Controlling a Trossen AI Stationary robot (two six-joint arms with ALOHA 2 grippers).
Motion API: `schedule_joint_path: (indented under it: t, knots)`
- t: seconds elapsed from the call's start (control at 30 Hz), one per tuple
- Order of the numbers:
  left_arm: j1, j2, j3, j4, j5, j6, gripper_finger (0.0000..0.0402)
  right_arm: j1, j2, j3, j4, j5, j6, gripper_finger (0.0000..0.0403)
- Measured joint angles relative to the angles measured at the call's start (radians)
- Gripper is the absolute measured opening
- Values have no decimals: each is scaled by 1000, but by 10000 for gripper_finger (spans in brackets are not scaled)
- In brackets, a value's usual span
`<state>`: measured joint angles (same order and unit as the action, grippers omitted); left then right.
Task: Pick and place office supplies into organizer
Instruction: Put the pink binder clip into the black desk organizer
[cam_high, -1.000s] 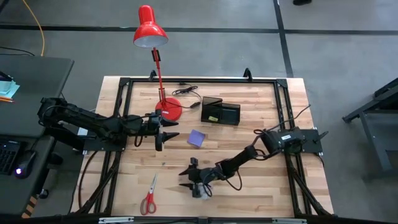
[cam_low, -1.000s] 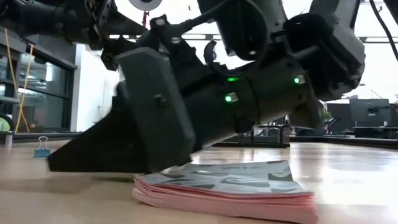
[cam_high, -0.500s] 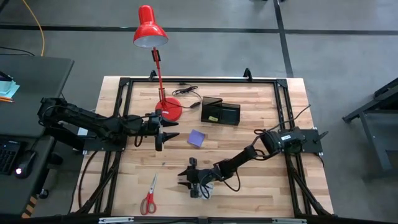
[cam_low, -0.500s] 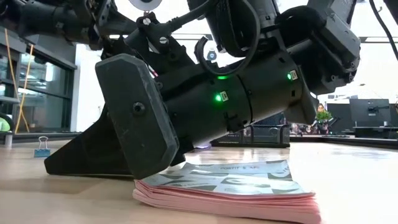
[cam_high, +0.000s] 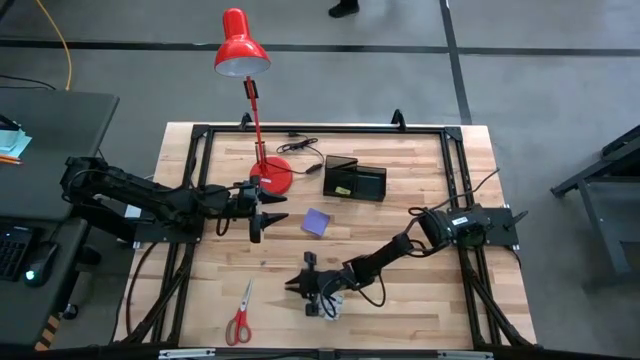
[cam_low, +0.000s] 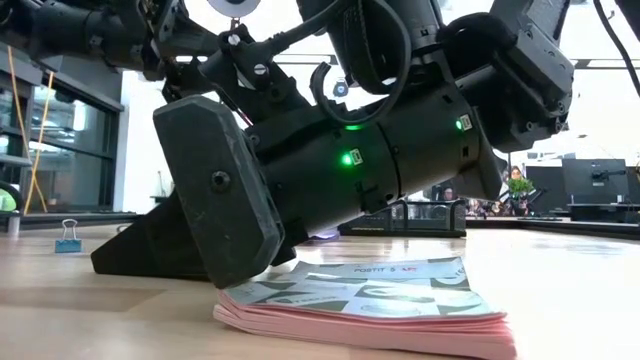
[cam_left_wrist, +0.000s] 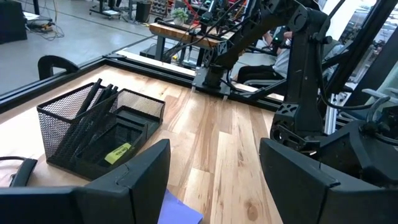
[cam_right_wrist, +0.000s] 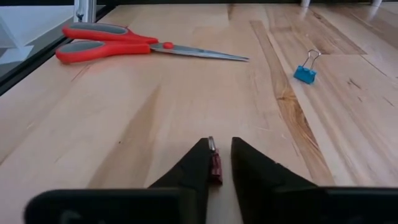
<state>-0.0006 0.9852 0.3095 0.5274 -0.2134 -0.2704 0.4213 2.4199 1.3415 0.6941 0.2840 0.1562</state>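
Since the earlier frame, right gripper (cam_right_wrist: 221, 163) fingers had narrowed, closing on a small dark-red item; left gripper (cam_high: 262, 212) stayed spread at 9 o'clock.

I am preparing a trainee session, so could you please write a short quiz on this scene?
1. True or false: the red-handled scissors already lie in the organizer.
2. What is the right hand closing on at table level? A: a purple notepad. B: a small dark-red item. C: a blue binder clip.
3. Fill in: the left hand, hanging near the lamp base, has its jaws ____.
Key: 1 false, they lie on the table; 2 B; 3 open.
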Motion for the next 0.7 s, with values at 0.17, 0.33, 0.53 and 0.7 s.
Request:
schedule_joint_path:
  t: [0.17, 0.33, 0.53, 0.7]
  knots:
    - [0, 0, 0, 0, 0, 0, 233, -4, 0, 0, -2, -12, -7, 10]
    - [0, 0, 0, 0, 0, 0, 233, -7, -13, -1, -20, -15, -28, 11]
    - [0, 0, 0, -1, 0, 0, 233, -16, -114, -3, -242, 54, -54, 4]
    - [0, 0, 0, -3, 0, 0, 233, -22, -215, -3, -391, 152, -78, 6]
